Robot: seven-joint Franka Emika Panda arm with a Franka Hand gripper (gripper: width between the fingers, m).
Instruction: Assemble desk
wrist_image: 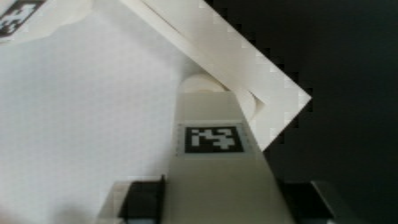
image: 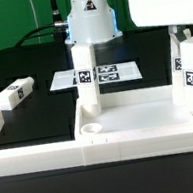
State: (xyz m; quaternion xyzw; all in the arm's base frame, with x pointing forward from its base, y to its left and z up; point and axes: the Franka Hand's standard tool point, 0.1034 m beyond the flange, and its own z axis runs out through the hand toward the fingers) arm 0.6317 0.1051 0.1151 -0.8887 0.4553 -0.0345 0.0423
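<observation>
1. white rimmed rectangular plastic tabletop (image: 140, 128) lies at front of black table (image: 39, 63), w/ round socket (image: 90, 129) in its near corner.
2. white square-section tagged leg (image: 87, 81) stands upright at tabletop's far corner, exterior view's left.
3. 2nd leg (image: 190, 74) upright at the right, top held by white gripper (image: 184, 38).
4. 3rd leg (image: 15, 94) lies loose on the table, well apart to the left.
5. marker board (image: 116, 72) lies flat behind the 1st leg.

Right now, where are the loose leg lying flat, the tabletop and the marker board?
Loose leg (image: 13, 95): exterior view, middle of its side.
Tabletop (image: 143, 144): exterior view, front rim.
Marker board (image: 129, 70): exterior view, bare end beside the tags.
</observation>
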